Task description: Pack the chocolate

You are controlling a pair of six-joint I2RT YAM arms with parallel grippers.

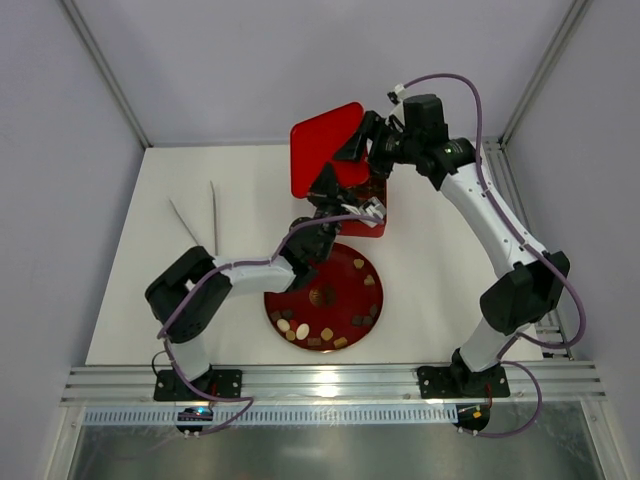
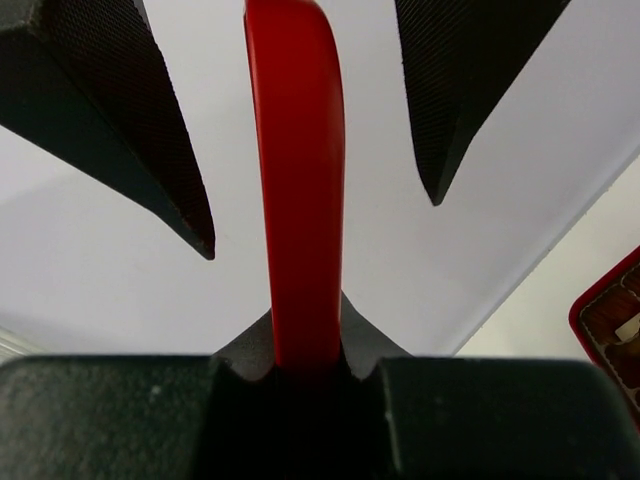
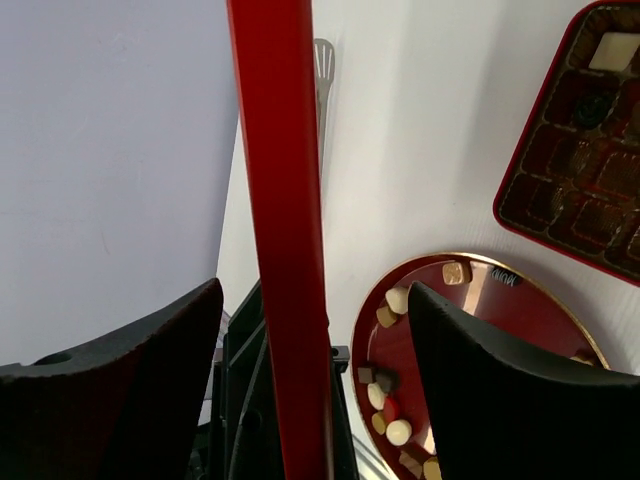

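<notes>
Chocolate (image 1: 302,330): small loose pieces on red plate (image 1: 342,283); I judge them light, hard, scuffable, so pinch across sides. Left gripper (image 2: 320,225) clamps red lid (image 1: 318,150); right gripper (image 3: 315,290) fingers apart around it.

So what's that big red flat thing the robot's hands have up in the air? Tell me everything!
It's a flat red lid, square with rounded corners, smooth and shiny. It's up in the air, tilted, near the red box. Its thin edge runs between both hands' fingers. The right hand is open, clear of it; the left hand pinches it.
</notes>
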